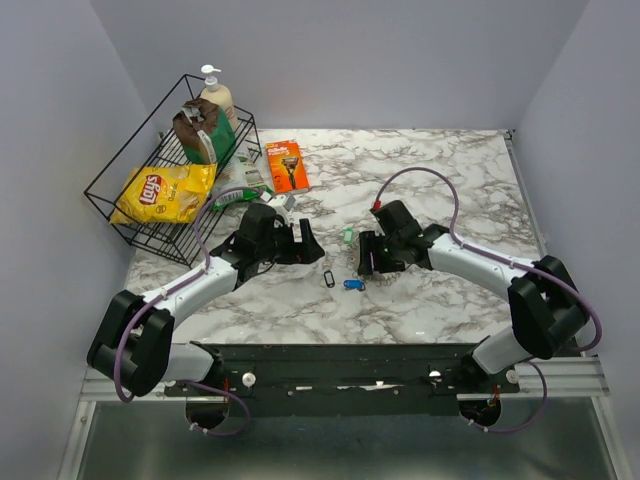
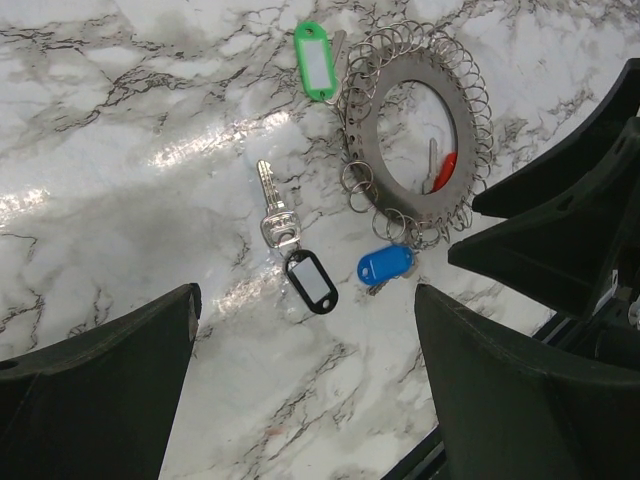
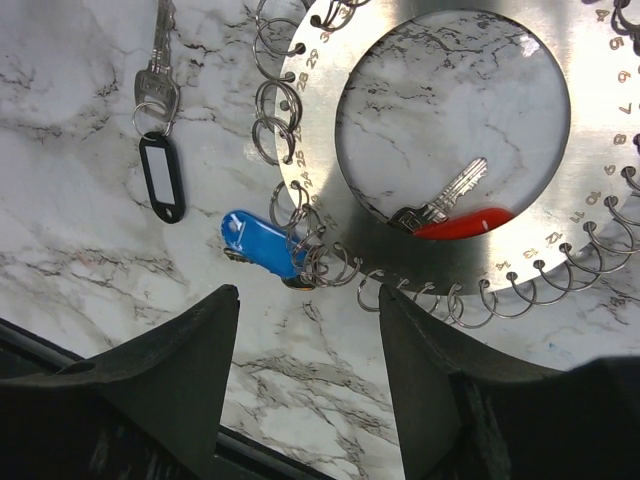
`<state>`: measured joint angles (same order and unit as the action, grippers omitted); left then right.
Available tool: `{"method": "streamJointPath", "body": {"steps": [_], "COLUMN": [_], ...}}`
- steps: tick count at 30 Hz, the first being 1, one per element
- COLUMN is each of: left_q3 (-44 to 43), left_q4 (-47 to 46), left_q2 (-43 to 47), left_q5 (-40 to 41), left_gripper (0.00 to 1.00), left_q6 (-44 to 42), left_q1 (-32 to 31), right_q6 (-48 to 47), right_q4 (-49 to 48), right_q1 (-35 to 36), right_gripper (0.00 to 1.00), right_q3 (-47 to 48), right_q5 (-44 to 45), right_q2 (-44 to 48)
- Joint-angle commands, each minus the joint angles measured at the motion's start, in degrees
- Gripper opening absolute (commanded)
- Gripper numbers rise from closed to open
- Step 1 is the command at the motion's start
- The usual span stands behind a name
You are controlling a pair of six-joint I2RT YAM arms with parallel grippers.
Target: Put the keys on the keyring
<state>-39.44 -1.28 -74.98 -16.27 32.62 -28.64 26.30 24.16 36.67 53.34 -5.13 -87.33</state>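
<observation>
The keyring [image 3: 590,190] is a flat metal disc with several small split rings round its rim; it also shows in the left wrist view [image 2: 385,170]. A red-tagged key [image 3: 462,222] lies inside its hole. A blue-tagged key [image 3: 258,243] lies against the rim's rings; I cannot tell if it is threaded. A silver key with a black oval tag [image 2: 311,281] lies loose to the left. A green-tagged key [image 2: 318,62] lies at the ring's far edge. My right gripper [image 3: 308,300] is open just above the ring's near rim. My left gripper [image 2: 305,340] is open above the black tag.
A black wire basket [image 1: 110,190] at the back left holds a yellow chips bag [image 1: 165,192], a green pouch and a soap bottle. An orange razor pack [image 1: 288,165] lies behind the grippers. The table's front edge runs close below the keys.
</observation>
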Motion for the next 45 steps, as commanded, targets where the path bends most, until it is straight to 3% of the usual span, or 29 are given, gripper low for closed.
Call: {"method": "streamJointPath", "body": {"steps": [1, 6, 17, 30, 45], "left_q3": [1.12, 1.39, 1.47, 2.00, 0.33], "left_q4": [-1.80, -1.89, -1.97, -1.45, -4.08], "left_q2": [1.15, 0.89, 0.36, 1.24, -3.23], "left_q5": [0.89, 0.72, 0.63, 0.89, -0.51], "left_gripper": [0.96, 0.96, 0.96, 0.97, 0.93], "left_q6": [-0.63, -0.72, -0.80, -1.24, -0.54], "left_q1": [-0.36, -0.45, -0.71, -0.80, -4.22], "right_q6": [-2.39, -3.28, -3.10, 1.56, -0.73], "right_q4": [2.73, 5.80, 6.69, -0.08, -1.22], "right_q1": [0.25, 0.34, 3.06, 2.89, -0.10], "right_gripper": [0.65, 0.65, 0.59, 0.55, 0.55], "right_q3": [-0.43, -0.96, -0.52, -0.52, 0.19], "right_q5": [4.86, 9.69, 10.84, 1.53, 0.03], "right_q2": [2.07, 2.69, 0.50, -1.35, -0.30]}}
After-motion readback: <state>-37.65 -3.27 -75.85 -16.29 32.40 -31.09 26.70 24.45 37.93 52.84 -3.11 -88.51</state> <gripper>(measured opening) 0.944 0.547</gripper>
